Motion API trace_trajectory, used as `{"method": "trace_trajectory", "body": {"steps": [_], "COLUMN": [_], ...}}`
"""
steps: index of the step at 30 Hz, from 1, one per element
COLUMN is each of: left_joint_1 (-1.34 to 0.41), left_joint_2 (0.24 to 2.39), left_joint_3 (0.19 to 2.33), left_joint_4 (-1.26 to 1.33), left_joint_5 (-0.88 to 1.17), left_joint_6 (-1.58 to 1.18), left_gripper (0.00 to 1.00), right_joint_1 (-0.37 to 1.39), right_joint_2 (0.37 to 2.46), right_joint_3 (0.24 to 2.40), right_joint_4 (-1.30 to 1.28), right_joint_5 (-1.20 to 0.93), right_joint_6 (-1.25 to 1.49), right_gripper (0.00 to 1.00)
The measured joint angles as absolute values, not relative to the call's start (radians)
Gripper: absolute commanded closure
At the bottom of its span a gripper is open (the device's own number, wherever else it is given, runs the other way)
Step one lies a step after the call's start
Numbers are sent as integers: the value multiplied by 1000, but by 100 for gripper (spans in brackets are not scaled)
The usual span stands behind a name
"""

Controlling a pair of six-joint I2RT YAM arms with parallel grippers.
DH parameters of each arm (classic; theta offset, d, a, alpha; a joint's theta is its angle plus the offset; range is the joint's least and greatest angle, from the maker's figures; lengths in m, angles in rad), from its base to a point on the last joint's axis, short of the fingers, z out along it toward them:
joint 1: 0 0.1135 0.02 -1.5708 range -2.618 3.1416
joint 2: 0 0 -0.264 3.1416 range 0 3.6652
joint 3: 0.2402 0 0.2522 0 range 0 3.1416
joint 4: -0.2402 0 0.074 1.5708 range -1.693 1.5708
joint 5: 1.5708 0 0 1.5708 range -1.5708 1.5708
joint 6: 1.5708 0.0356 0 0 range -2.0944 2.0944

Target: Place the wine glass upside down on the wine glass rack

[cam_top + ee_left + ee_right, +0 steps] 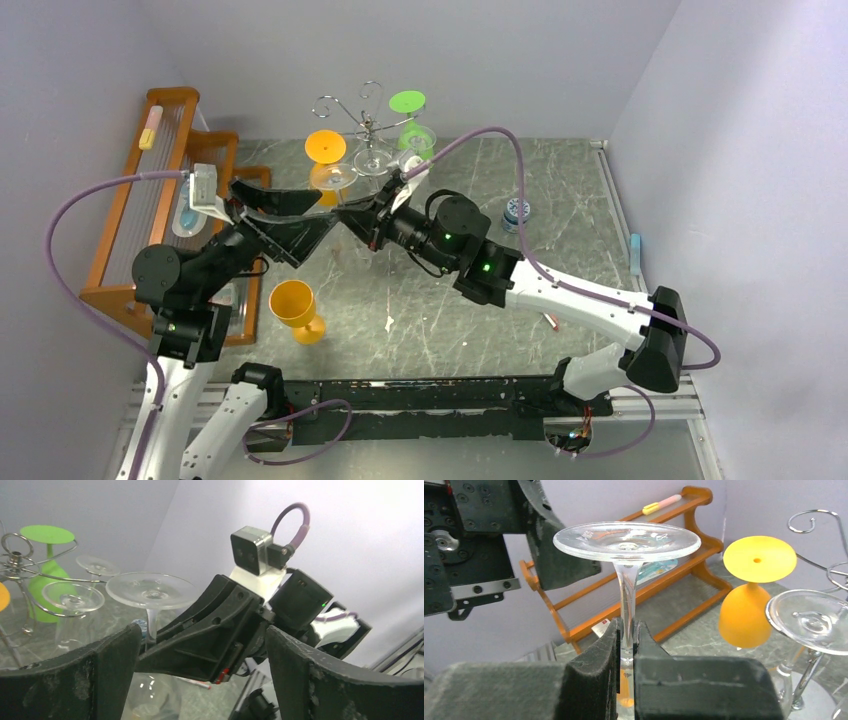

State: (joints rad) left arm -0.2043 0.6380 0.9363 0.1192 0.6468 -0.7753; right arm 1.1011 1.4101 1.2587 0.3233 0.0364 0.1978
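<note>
My right gripper [626, 647] is shut on the stem of a clear wine glass [626, 540] and holds it upside down, foot on top, above the table. In the top view the right gripper [352, 218] is just in front of the chrome wine glass rack [365, 130]. The rack holds an orange glass [325, 146], a green glass [408, 110] and two clear glasses [814, 622], all upside down. My left gripper [300, 213] is open and empty, facing the right gripper closely. In the left wrist view its fingers [112, 675] frame the held glass [150, 590].
An orange-brown wooden slatted rack [160, 200] stands along the left wall. A yellow-orange glass [295, 308] stands upright on the table near the left arm. A small blue and white object [517, 212] sits right of the rack. Walls enclose the back and sides.
</note>
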Motion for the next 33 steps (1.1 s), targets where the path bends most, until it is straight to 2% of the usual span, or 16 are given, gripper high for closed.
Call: {"method": "trace_trajectory", "body": {"steps": [5, 10, 14, 23, 30, 33], "left_joint_1": [-204, -204, -204, -204, -204, -204], "left_joint_2": [619, 666, 717, 868, 871, 879], "left_joint_3": [961, 1123, 1205, 1269, 1233, 1231], "left_joint_4": [99, -30, -92, -303, -274, -259], "left_joint_5": [598, 494, 471, 506, 598, 628], "left_joint_6": [-868, -974, -1102, -1203, -1265, -1272], "left_gripper": [3, 3, 8, 10, 9, 11], "right_joint_1": [1101, 1101, 1101, 1101, 1101, 1101], "right_joint_2": [1376, 1315, 1290, 1276, 1276, 1280], "right_joint_3": [1203, 1108, 1053, 1003, 977, 961], "right_joint_4": [397, 506, 590, 701, 760, 791], "right_joint_5": [72, 83, 75, 60, 34, 15], "right_joint_6": [178, 138, 94, -18, -78, -100], "right_gripper": [100, 100, 100, 100, 100, 100]}}
